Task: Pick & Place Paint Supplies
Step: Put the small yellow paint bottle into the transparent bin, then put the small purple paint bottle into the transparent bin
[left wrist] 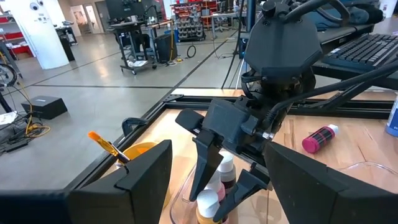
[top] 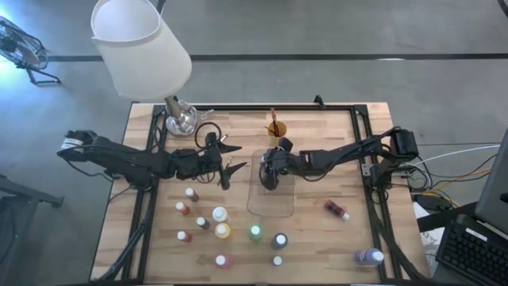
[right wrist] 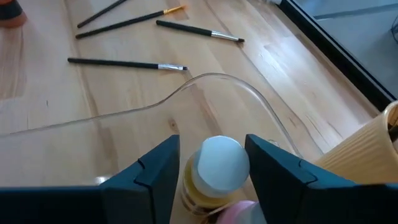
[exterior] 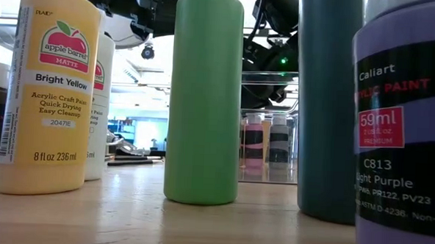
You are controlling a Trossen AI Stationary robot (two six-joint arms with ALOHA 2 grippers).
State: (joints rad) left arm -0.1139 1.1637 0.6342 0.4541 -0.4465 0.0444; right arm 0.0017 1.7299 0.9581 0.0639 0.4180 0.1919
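My right gripper (right wrist: 212, 165) is open over the far end of the clear tray (top: 274, 208). Its fingers stand on either side of a white-capped yellowish bottle (right wrist: 217, 167), which stands upright in the tray beside a pink-capped one (right wrist: 241, 213). My left gripper (top: 230, 163) hangs open just left of the tray, holding nothing and facing the right gripper (left wrist: 217, 180). Several small paint bottles (top: 220, 230) stand on the table's near half. A pink bottle (top: 336, 210) lies on its side to the right. Thin brushes (right wrist: 127, 63) lie flat on the wood left of the tray. My right gripper comes slanting down from above with a finger on each side of the white cap (right wrist: 219, 158). A clear gap shows beside one finger (right wrist: 158, 171). Whether the other finger (right wrist: 267, 168) touches the cap, I cannot tell. The bottle stands upright on the tray's floor.
An orange cup (top: 275, 128) with a brush in it stands just beyond the tray. A lamp with a white shade (top: 141, 44) rises at the far left corner. A purple bottle (top: 369, 256) stands near the front right corner. Bare wood lies to the right of the tray.
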